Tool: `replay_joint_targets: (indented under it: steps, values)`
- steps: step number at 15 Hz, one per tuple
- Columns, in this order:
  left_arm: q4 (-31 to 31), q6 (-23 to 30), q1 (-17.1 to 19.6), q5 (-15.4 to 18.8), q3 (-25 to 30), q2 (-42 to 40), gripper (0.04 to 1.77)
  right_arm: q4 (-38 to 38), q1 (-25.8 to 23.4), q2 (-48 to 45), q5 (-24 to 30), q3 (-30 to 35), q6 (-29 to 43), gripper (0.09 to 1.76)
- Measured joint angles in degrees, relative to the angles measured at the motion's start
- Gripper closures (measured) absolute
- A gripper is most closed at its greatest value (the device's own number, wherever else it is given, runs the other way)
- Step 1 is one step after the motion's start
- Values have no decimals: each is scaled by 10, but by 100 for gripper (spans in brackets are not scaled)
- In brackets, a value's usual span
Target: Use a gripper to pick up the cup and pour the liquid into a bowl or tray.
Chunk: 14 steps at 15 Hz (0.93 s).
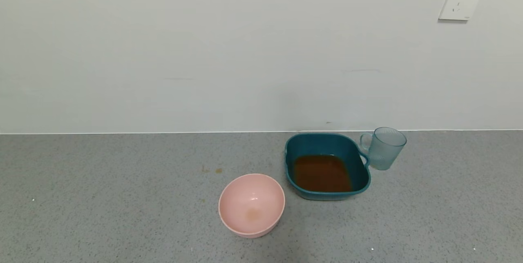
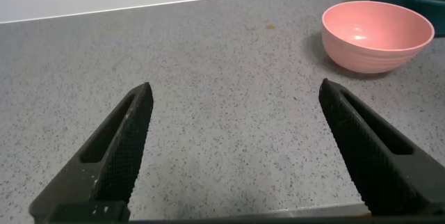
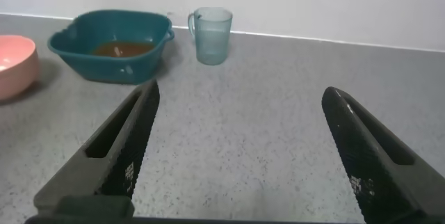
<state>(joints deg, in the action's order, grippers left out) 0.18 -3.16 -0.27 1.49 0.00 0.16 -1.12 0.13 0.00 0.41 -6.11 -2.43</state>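
Note:
The pale blue ribbed cup (image 1: 383, 148) stands upright and looks empty on the grey counter, right beside the teal basin (image 1: 327, 142), its handle toward the basin. Reddish-brown liquid (image 1: 322, 173) lies in the basin's bottom. In the right wrist view the cup (image 3: 211, 35) and basin (image 3: 111, 56) with its liquid (image 3: 124, 47) sit far ahead of my right gripper (image 3: 240, 144), which is open and empty over bare counter. My left gripper (image 2: 235, 144) is open and empty over the counter, far from both. Neither gripper shows in the head view.
A round pink bowl (image 1: 251, 204) stands in front of the basin to its left, with a faint stain inside; it also shows in the left wrist view (image 2: 376, 35). Small brown drips (image 1: 211, 170) mark the counter. A white wall with a socket (image 1: 461, 1) backs the counter.

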Motion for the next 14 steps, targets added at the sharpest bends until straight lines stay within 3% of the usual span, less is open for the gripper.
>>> replay_joint_targets:
  steps: [4, 14]
  values:
    - [0, 0, 0, 0, 0, 0, 9, 15, -1, 0, 0, 53, -1, 15]
    - [0, 0, 0, 0, 0, 0, 9, 7, -1, 0, 1, 61, 12, 15]
